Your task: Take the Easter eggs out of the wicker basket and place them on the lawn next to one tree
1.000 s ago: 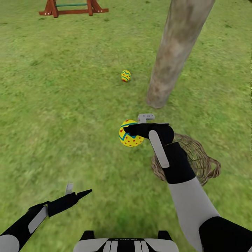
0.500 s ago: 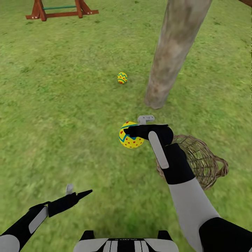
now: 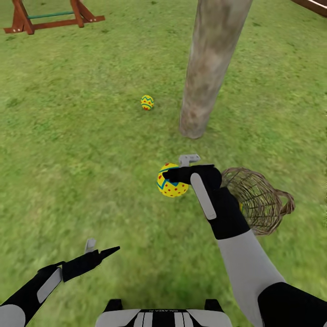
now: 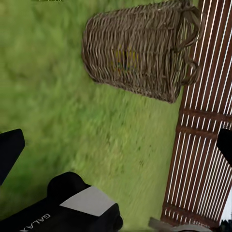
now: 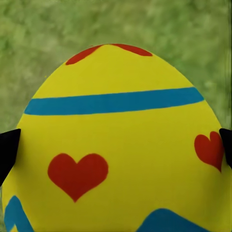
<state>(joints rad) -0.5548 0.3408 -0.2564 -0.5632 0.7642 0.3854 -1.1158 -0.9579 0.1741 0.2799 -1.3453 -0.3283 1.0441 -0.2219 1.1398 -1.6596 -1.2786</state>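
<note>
My right gripper (image 3: 173,177) is shut on a yellow Easter egg (image 3: 169,184) with red marks and blue bands, held above the lawn (image 3: 91,150). Up close, that egg (image 5: 121,145) sits between the black fingertips (image 5: 7,150). A second egg (image 3: 146,102) lies on the grass left of the grey-brown tree (image 3: 200,81) trunk. The wicker basket (image 3: 256,200) stands upright just right of my right wrist. In the left wrist view the basket (image 4: 140,53) shows egg colours faintly through its weave. My left gripper (image 3: 106,251) hangs open and empty, low at the left.
A red wooden play frame (image 3: 50,18) stands far back at the left. A brown slatted wooden structure (image 4: 203,145) runs beside the basket in the left wrist view. Open grass stretches left of the trunk and in front of me.
The whole head view has shifted, with trunk, lying egg and play frame sliding left, so the camera has moved. Both arms keep their pose and the right gripper still holds the egg.
</note>
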